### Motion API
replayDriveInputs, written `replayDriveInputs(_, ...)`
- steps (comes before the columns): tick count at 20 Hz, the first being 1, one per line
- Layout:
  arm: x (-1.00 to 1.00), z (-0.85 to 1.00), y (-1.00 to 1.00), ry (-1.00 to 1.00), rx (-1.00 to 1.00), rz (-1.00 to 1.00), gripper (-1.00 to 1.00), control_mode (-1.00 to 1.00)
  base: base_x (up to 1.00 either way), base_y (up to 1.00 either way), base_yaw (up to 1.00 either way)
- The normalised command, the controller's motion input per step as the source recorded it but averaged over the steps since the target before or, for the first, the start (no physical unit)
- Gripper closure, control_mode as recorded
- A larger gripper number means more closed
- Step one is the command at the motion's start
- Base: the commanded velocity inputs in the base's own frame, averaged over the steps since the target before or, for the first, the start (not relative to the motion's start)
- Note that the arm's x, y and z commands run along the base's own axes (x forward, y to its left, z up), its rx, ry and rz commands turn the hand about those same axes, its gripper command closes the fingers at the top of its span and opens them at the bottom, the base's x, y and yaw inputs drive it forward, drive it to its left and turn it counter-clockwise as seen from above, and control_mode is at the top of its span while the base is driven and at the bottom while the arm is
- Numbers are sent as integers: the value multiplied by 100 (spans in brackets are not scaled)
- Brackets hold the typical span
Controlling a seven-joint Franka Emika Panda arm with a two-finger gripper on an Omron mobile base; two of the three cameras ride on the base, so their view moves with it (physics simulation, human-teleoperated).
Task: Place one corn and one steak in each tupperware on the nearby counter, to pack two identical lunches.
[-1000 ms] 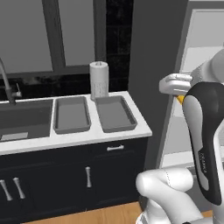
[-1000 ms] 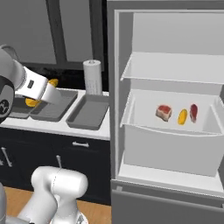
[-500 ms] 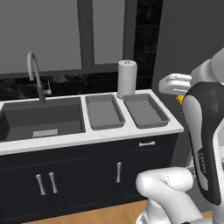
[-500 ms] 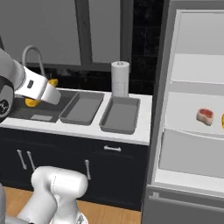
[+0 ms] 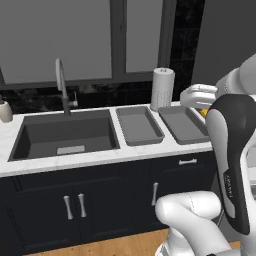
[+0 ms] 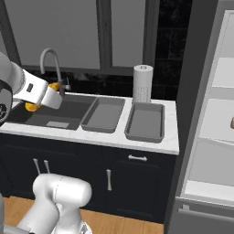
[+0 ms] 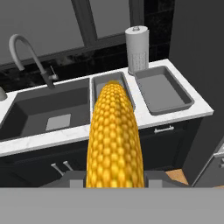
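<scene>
A dark sink [image 5: 65, 137] with a curved faucet [image 5: 61, 85] sits left in the white bench [image 5: 75, 162]. Two grey tupperware trays [image 5: 138, 125] [image 5: 182, 122] lie side by side right of it, near a paper towel roll [image 5: 162, 89]. The end effector [image 7: 114, 175] is clamped on a corn cob [image 7: 114, 140], held in the air in front of the bench. No writing is readable.

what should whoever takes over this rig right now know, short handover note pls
Gripper: shut on a corn cob, carried in the air in front of the counter.
Tupperware: both trays, left and right, sit side by side between the sink and the fridge, both empty.
Steak: one piece just visible on the fridge shelf.
Done: one corn picked up.
Left: set it in a tray, then pack everything else.
</scene>
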Motion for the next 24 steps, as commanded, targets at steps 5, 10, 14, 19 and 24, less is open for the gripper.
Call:
replayDriveInputs(5, 0, 0, 0, 0, 0, 0, 100, -100, 0, 0, 0)
replayDriveInputs(10, 0, 0, 0, 0, 0, 0, 100, -100, 0, 0, 0)
replayDriveInputs(14, 0, 0, 0, 0, 0, 0, 100, -100, 0, 0, 0)
replayDriveInputs(19, 12, -42, -10, 1, 13, 3, 100, -100, 0, 0, 0)
replayDriveInputs(24, 47, -59, -4, 11, 8, 16, 100, -100, 0, 0, 0)
